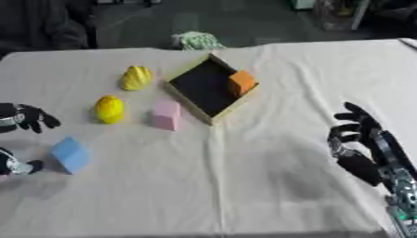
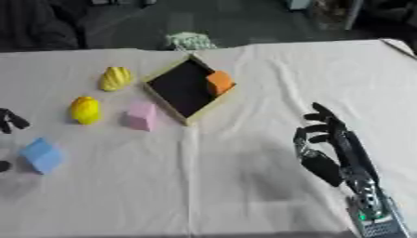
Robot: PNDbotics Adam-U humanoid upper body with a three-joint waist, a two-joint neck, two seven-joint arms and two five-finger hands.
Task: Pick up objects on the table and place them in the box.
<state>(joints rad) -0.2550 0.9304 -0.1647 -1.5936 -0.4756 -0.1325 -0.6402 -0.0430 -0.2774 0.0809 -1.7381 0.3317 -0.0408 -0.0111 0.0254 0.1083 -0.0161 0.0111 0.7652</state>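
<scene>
We see a white cloth-covered table (image 1: 244, 186), then a shallow black-floored wooden box (image 1: 201, 88) holding an orange block (image 1: 242, 82); our right hand (image 1: 356, 144) rests apart from it, fingers loosely spread and empty, while our left hand (image 1: 29, 117) at the edge hovers open beside a blue foam-like cube (image 1: 70, 154). The cube looks light and slightly soft; we'd pinch opposite flat faces. Nearby lie a pink block (image 1: 167, 115) and two yellow fruit-shaped toys (image 1: 110, 109)

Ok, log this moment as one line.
box: holds orange block | outside: blue block, pink block | left hand: near blue block, empty | right hand: open, idle
</scene>
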